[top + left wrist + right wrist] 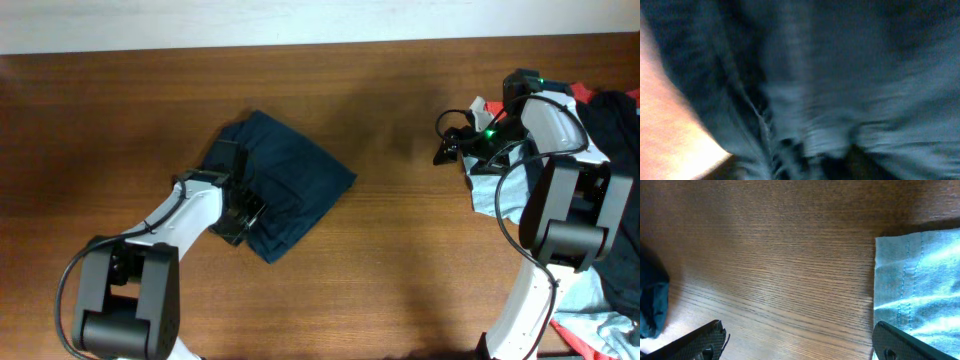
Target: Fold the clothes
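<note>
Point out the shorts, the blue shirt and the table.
Shorts (297, 185): overhead view, middle of the dark cloth.
Blue shirt (920, 280): right wrist view, flat cloth near its stitched edge.
Table (400, 250): overhead view, bare wood.

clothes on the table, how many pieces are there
4 clear: navy shorts left of centre; light blue T-shirt, red garment and black garment heaped at the right edge. More may be hidden there.

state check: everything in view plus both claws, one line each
navy shorts: folded over into a compact bundle on the table
left claw: at the shorts' left edge, open or shut unclear
right claw: open, empty, above bare wood
light blue T-shirt: crumpled at the right edge
red garment: heaped at right edge, partly hidden
black garment: heaped at right edge
</note>
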Available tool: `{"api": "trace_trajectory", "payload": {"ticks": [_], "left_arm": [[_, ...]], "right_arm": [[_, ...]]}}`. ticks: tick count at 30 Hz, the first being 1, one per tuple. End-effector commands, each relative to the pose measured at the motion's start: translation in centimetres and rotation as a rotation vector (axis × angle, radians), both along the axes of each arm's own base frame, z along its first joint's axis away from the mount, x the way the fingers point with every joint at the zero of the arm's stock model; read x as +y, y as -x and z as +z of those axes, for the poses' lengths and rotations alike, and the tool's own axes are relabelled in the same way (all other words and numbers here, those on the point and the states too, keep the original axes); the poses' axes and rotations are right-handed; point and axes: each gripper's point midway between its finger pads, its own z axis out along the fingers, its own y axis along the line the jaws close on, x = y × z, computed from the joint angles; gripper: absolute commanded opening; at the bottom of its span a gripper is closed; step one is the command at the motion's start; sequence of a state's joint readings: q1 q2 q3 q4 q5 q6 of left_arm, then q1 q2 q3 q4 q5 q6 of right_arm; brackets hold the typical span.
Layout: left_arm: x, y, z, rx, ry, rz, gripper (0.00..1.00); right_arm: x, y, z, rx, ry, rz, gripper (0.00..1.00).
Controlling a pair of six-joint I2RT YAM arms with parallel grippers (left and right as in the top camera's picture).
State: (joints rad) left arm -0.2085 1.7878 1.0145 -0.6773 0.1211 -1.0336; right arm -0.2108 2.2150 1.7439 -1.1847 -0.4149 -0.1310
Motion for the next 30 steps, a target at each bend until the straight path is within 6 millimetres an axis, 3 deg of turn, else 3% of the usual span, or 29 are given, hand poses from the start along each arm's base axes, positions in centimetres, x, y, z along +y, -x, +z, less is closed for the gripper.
{"api": "trace_trajectory", "payload": {"ticks": [1, 4, 8, 9, 14, 19, 23, 30], "left_arm": [[0.0, 1.1, -2.2, 0.068, 0.001, 0.004, 0.33], [-0.1, 1.0, -2.2, 0.064, 0.004, 0.004, 0.25], [-0.1, 1.0, -2.2, 0.064, 0.004, 0.004, 0.02], [-0.1, 0.9, -2.2, 0.063, 0.005, 0.004, 0.01], [-0.4, 0.7, -2.1, 0.053, 0.022, -0.01, 0.01], [-0.8, -1.9, -0.8, -0.068, 0.023, -0.267, 0.01], [-0.5, -4.7, 1.2, -0.181, -0.018, -0.51, 0.01], [0.6, -9.9, 6.7, -0.351, -0.097, -0.714, 0.0]], "right_arm": [[-0.2, -0.4, 1.4, -0.039, 0.017, 0.004, 0.99], [-0.2, -0.4, 1.4, -0.038, 0.017, 0.004, 0.99], [-0.2, -0.4, 1.4, -0.039, 0.017, 0.004, 0.99], [-0.2, -0.4, 1.4, -0.039, 0.017, 0.004, 0.99], [-0.2, -0.4, 1.4, -0.038, 0.017, 0.004, 0.99], [-0.2, -0.4, 1.4, -0.039, 0.017, 0.004, 0.99], [-0.2, -0.4, 1.4, -0.039, 0.017, 0.004, 0.99], [-0.2, -0.4, 1.4, -0.039, 0.017, 0.004, 0.99]]}}
